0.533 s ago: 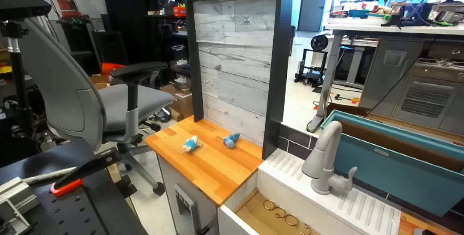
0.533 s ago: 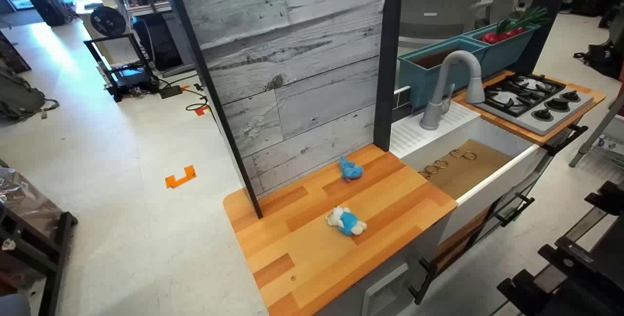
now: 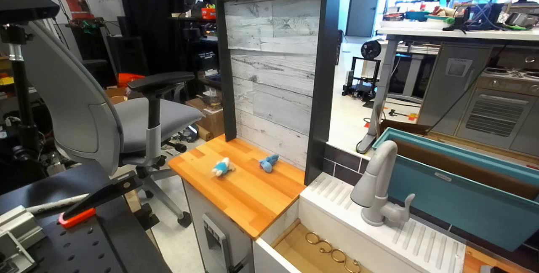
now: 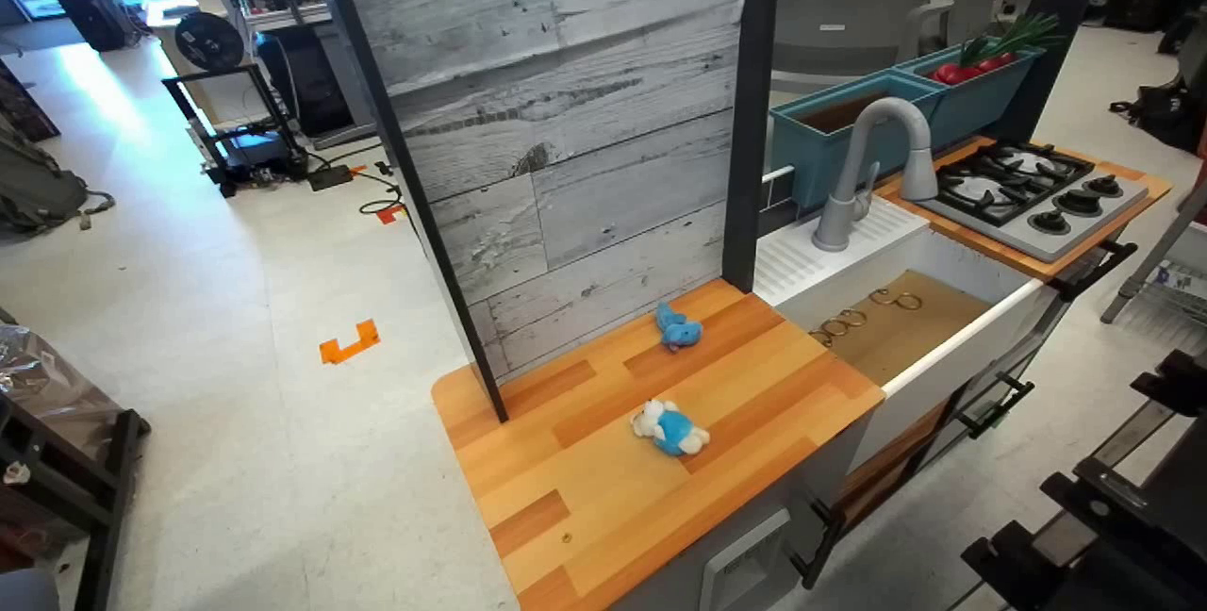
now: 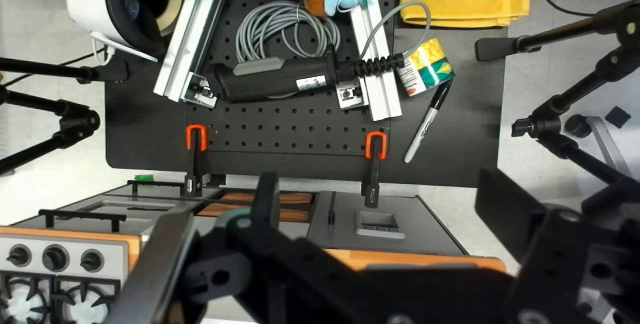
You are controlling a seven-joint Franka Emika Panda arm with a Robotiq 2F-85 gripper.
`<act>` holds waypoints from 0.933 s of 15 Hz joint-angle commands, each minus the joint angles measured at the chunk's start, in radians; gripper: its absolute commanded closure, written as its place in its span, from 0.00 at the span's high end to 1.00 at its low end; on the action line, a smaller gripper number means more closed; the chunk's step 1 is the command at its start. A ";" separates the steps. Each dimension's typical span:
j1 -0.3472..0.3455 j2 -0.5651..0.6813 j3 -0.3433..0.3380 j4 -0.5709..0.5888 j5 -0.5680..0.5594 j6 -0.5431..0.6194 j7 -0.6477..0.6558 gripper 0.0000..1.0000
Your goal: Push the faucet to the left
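In an exterior view a chair (image 3: 132,123) is parked at the left, then a white-and-blue toy (image 3: 222,167) and a blue toy (image 3: 268,163) are plonked on the surface (image 3: 248,197), below mid-frame. The faucet (image 3: 380,191) is stood upright on the sink (image 3: 332,200), lower right, spout (image 3: 368,180) curved to the left, planter (image 3: 463,193) tucked behind. In the wrist view the pincer (image 5: 377,189) is spread wide, lower half of frame.

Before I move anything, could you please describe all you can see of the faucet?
The faucet looks like matte light grey plastic. An upright column rises from a wider base into a curved spout with a flared spray head angled downward; a side lever points up. It stands on a ribbed white ledge in front of a teal planter, its spout apparently reaching toward the sink basin. Only the ledge clearly touches it.
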 commanded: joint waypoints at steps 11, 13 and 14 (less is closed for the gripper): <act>-0.088 0.246 -0.083 -0.088 -0.154 0.385 -0.028 1.00; -0.111 0.340 -0.097 -0.075 -0.199 0.454 -0.018 1.00; -0.125 0.391 -0.105 -0.067 -0.224 0.491 -0.010 1.00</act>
